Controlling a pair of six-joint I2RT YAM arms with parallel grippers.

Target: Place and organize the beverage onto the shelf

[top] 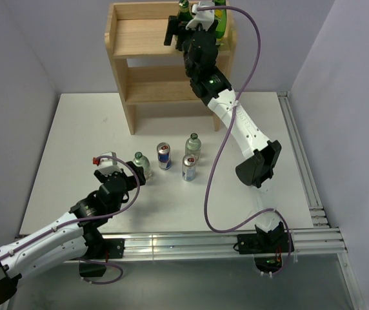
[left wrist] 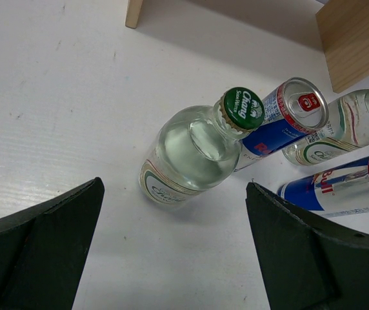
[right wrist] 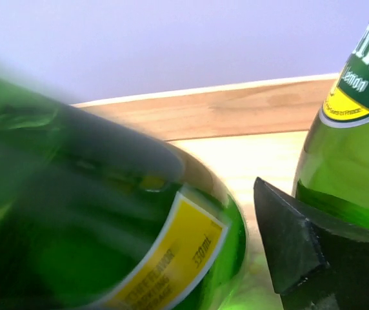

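Note:
The wooden shelf (top: 146, 35) stands at the back of the table. My right gripper (top: 186, 26) is up at its top tier, jaws open around a green bottle (right wrist: 107, 245). A thin gap shows between that bottle and my right finger (right wrist: 300, 252); the other finger is hidden. A second green bottle (right wrist: 352, 148) stands just right of it on the tier. My left gripper (top: 129, 173) is open and empty above the table. A clear green-capped bottle (left wrist: 197, 145) stands just beyond its fingertips.
Two blue-and-silver cans (top: 164, 155) (top: 188, 167) and a second clear bottle (top: 193, 145) stand together at mid-table, right of the left gripper. The shelf's middle tier (top: 155, 71) and lower tier (top: 159, 93) hold nothing visible. A metal rail (top: 300, 168) runs along the table's right edge.

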